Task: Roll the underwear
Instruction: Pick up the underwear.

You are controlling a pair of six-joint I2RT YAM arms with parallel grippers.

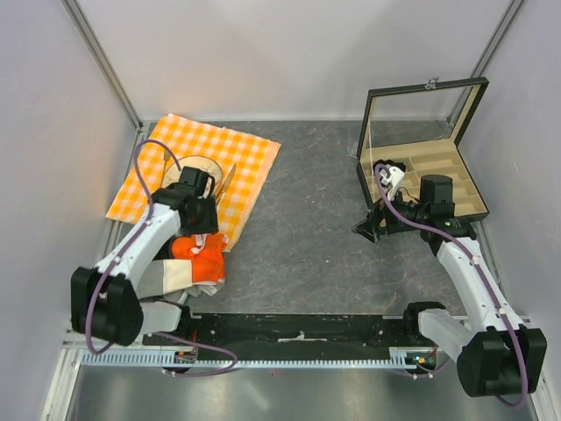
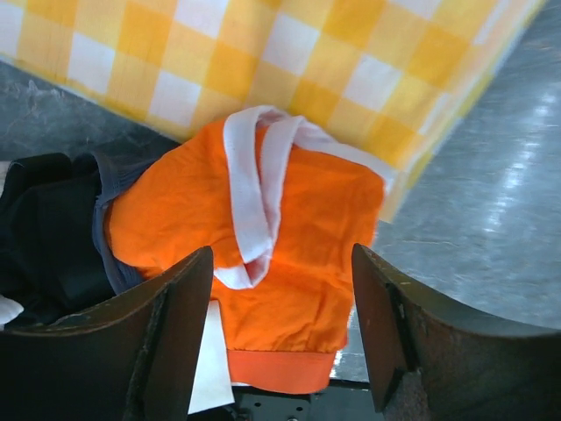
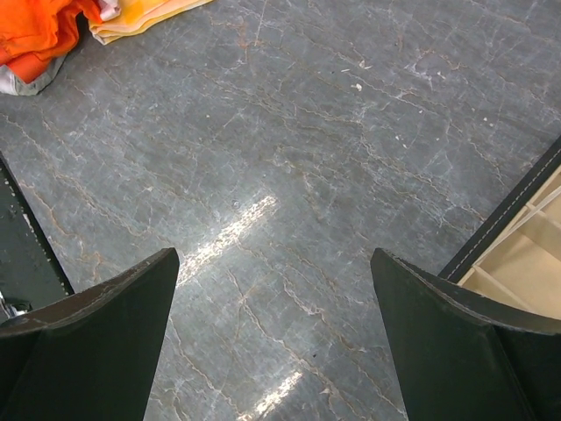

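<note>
Left gripper (image 2: pixel 280 263) over orange underwear (image 2: pixel 320 206) (jaws apart)

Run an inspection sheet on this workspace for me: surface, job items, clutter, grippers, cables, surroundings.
Surface: grey marbled table, bare between the arms.
Job's things: underwear, orange with white trim, crumpled and not rolled, at the near edge of the checkered cloth.
Clutter: black fabric beside the underwear; grey-white cloth under it; open wooden box with compartments, lid up.
Grippers: left gripper over the underwear, fingers apart, nothing gripped; right gripper open over bare table.
Cables: purple cables looped along both arms, clear of the fabric.
Surroundings: white walls with metal posts.
</note>
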